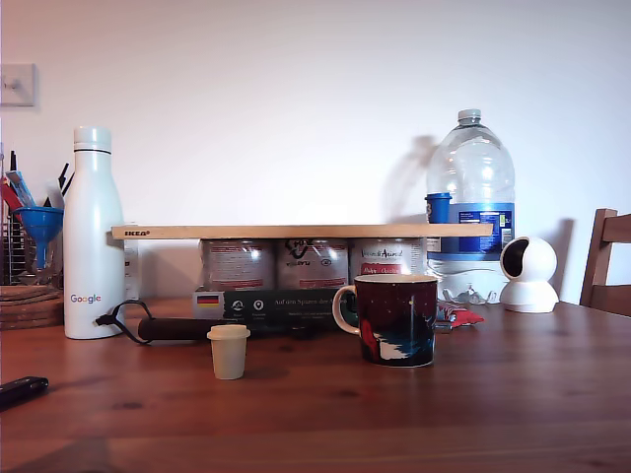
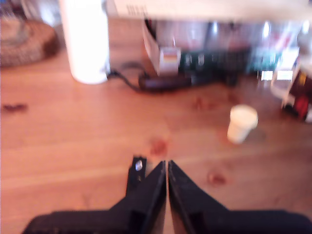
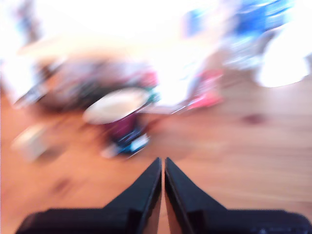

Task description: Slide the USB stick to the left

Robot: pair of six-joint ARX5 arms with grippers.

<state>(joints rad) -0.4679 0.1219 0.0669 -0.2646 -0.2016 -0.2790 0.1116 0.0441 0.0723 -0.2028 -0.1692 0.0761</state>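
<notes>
USB stick [image 1: 22, 390]: one, flat on the wooden table [image 1: 513, 394] at the exterior view's left edge. One cream cup [image 1: 229, 352], one dark mug [image 1: 394, 319], one white bottle [image 1: 92, 236]. Both my first gripper [image 2: 167, 165] and my second gripper [image 3: 163, 163] closed tip to tip, holding nothing.

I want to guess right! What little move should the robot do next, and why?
Probably move my first claw toward the USB stick. That claw is shut over bare table, touching nothing, and the stick lies at the exterior view's left edge.
</notes>
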